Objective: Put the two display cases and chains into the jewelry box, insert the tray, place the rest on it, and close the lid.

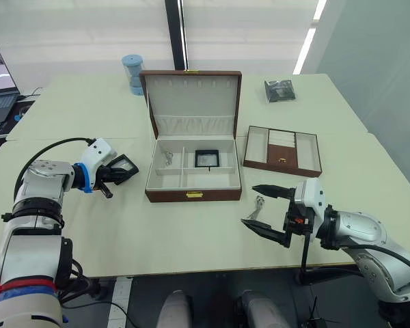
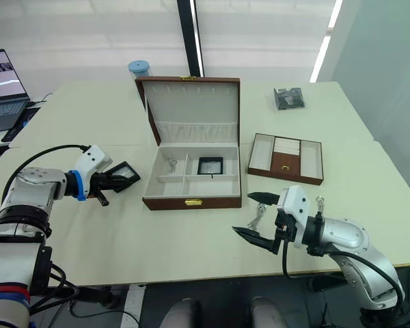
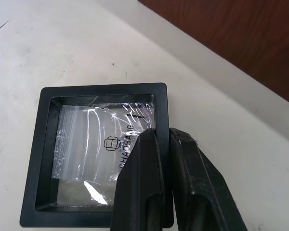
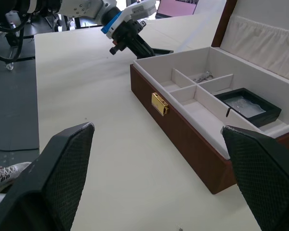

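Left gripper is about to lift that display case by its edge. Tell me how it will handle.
The display case looks like a rigid flat frame, so it should lift without bending. The left gripper pinches only one rim, so the case may pivot or droop. Its centre is thin crinkled clear film, probably fragile, and the whole is probably light.
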You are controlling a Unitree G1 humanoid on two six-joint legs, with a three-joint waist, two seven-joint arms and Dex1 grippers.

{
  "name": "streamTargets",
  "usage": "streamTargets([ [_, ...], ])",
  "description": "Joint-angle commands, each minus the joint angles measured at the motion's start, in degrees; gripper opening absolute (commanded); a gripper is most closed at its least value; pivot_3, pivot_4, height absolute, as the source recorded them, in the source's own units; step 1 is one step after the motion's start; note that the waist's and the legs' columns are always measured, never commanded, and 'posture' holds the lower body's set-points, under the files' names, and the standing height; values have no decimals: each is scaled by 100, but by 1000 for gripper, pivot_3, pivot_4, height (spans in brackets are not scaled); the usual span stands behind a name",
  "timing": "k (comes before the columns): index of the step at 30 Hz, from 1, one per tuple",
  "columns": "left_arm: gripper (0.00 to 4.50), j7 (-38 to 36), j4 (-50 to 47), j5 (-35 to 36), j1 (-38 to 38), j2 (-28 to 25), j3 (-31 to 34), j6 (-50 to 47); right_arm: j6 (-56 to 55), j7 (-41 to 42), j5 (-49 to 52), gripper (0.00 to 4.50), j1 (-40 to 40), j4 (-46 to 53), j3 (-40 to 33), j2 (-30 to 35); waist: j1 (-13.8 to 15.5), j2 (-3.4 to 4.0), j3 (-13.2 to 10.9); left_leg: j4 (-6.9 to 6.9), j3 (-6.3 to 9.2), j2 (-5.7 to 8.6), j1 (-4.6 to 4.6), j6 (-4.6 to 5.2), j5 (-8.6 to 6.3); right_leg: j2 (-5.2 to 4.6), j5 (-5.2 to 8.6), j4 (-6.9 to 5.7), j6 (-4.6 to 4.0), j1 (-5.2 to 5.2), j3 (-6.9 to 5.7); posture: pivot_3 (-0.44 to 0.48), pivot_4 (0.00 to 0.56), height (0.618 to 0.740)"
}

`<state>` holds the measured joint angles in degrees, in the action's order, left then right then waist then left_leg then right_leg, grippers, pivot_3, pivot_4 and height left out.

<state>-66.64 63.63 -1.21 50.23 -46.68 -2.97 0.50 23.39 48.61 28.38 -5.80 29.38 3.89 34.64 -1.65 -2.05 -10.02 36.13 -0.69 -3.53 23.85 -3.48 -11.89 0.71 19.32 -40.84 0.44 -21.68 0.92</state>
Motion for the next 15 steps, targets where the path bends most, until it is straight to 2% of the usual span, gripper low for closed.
streamTargets([
  [1,32,-30,-128,50,-57,-93,130,28,-184,71,13,4500,-80,35,-12,-47,0,0,0,0,0,0,0,0,0,0,0,0,0,0,0,0,150,740],
  [9,32,-216,-880,184,-414,-342,277,-23,-335,117,-99,4500,37,-58,-39,-26,-4,0,0,0,0,-2,0,0,0,0,0,-1,0,0,1,0,150,740],
  [12,32,-425,-1567,282,-614,-523,290,-266,-334,113,-82,4500,73,-45,-120,-6,-1,0,0,0,1,-5,1,-1,0,0,0,-2,-1,-2,0,0,150,740],
  [15,32,-745,-2717,492,-900,-800,338,-820,-293,79,-18,4500,83,27,-251,30,1,0,0,1,3,-8,2,-1,1,0,0,-3,-1,-2,0,0,150,740],
])
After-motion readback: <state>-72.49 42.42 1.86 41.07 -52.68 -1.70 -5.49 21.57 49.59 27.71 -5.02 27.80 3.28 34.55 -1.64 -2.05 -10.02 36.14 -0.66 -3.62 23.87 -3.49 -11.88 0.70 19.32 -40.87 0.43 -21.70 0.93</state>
